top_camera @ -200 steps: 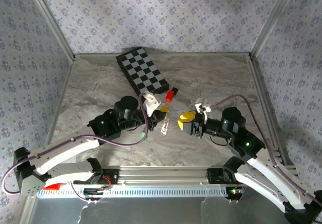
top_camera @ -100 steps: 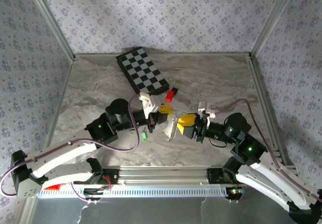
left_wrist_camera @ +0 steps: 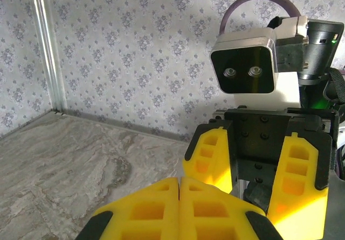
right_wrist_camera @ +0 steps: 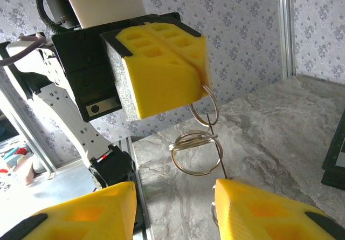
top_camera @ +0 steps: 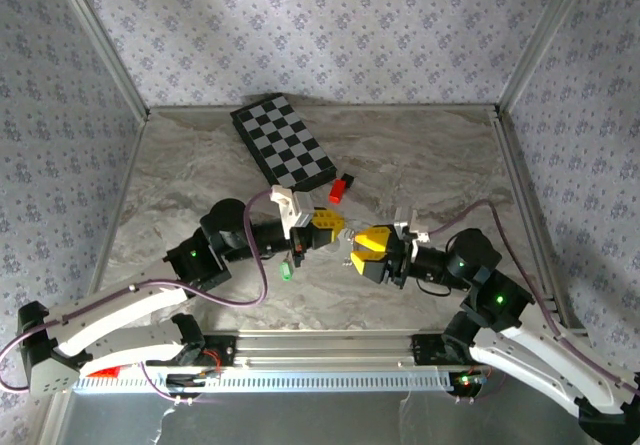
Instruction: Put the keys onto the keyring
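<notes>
Between the two arms, high above the marbled table (top_camera: 180, 175), the left gripper (left_wrist_camera: 179, 202) has its yellow pads pressed together on the top loop of the keyring (right_wrist_camera: 197, 143). The rest of the silvery rings dangle freely below it, clear of the tabletop. The right gripper (top_camera: 366, 248) faces it at close range. Its pincer stands partly apart with nothing between the fingers, and the rings hang just beyond the fingertips.

The small green-headed key (top_camera: 287, 270) appears to lie on the table beside the left forearm, apart from the ring and from both grippers.

As a judgement, the task is at an early stage: the ring is lifted and presented, but no key is threaded on it or even picked up. What is left is to fetch the key, work the coil open and slide the key onto it.
</notes>
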{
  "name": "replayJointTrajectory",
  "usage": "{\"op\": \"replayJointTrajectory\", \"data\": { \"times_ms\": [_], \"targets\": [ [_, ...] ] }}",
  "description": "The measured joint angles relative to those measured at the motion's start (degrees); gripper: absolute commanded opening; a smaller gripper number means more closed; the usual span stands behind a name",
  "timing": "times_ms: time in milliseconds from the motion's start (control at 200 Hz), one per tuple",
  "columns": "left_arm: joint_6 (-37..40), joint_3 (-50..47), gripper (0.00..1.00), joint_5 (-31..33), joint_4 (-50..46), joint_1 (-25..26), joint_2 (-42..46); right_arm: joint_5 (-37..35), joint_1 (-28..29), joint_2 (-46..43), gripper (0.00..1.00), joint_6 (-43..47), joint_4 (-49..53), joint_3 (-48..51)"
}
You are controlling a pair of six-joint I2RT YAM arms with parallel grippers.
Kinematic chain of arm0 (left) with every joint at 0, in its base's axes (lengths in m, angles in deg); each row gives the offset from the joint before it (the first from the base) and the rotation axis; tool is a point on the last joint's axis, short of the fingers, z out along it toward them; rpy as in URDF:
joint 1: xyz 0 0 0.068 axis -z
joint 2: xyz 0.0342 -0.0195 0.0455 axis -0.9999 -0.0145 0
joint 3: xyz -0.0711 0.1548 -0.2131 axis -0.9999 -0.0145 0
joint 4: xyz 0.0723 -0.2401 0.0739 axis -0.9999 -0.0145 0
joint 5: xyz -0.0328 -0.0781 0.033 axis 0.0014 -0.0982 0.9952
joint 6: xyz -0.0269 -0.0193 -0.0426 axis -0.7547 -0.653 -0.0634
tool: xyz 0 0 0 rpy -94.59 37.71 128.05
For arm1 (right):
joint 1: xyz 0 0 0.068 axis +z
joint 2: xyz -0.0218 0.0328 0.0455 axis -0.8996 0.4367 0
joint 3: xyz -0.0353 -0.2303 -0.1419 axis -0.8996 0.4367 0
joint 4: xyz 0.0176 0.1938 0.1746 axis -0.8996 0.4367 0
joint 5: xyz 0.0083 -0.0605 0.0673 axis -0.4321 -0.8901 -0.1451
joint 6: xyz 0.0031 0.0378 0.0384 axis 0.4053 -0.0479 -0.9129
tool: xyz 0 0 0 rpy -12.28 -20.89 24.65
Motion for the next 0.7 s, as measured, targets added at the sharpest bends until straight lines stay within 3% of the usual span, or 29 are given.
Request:
{"op": "replayJointTrajectory", "data": {
  "times_ms": [355,545,700],
  "targets": [
    [0.02,-0.24,0.0,0.33,0.0,0.22,0.11,-4.96,3.43,1.07,0.42,2.19,0.0,-0.02],
    [0.2,-0.24,0.0,0.68,0.04,0.37,0.11,-10.32,5.35,2.23,0.34,3.65,0.09,-0.02],
    [0.22,-0.24,0.0,1.07,0.04,0.7,0.11,-15.5,6.62,2.23,0.4,4.87,0.31,0.0]
  ]
}}
